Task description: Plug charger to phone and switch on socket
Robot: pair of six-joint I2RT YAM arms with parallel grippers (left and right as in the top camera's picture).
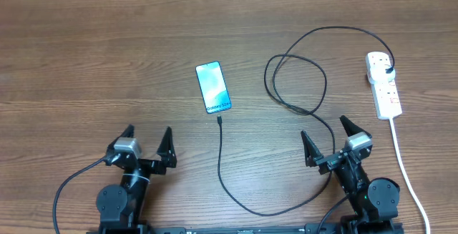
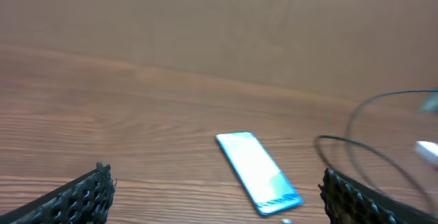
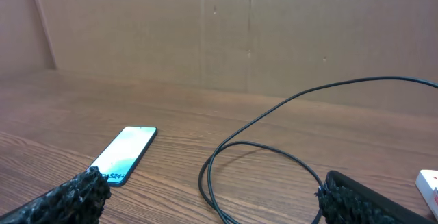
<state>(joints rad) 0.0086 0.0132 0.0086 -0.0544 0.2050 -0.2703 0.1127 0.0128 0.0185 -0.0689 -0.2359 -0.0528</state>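
The left gripper (image 1: 149, 129) sits at the lower left of the overhead view with its jaws spread wide and nothing between them. The right gripper (image 1: 323, 127), at the lower right, is equally wide open and also holds nothing. The left one hangs over bare wood of the table (image 1: 71, 62), the right one over the black cable. Up and to the right of the left gripper, near the centre of the frame, the phone (image 1: 213, 86) lies flat with its screen lit light blue and the text at its lower end. The charger (image 1: 219, 152) has its small connector tip just below the phone's lower edge, close to it but not inserted. From there its black cable runs down, sweeps right along the bottom, passes by the right gripper and loops upward to the socket (image 1: 383, 84) at the upper right, where its black plug sits at the upper end. A thick white cord (image 1: 404, 162) trails from the socket toward the lower right corner.
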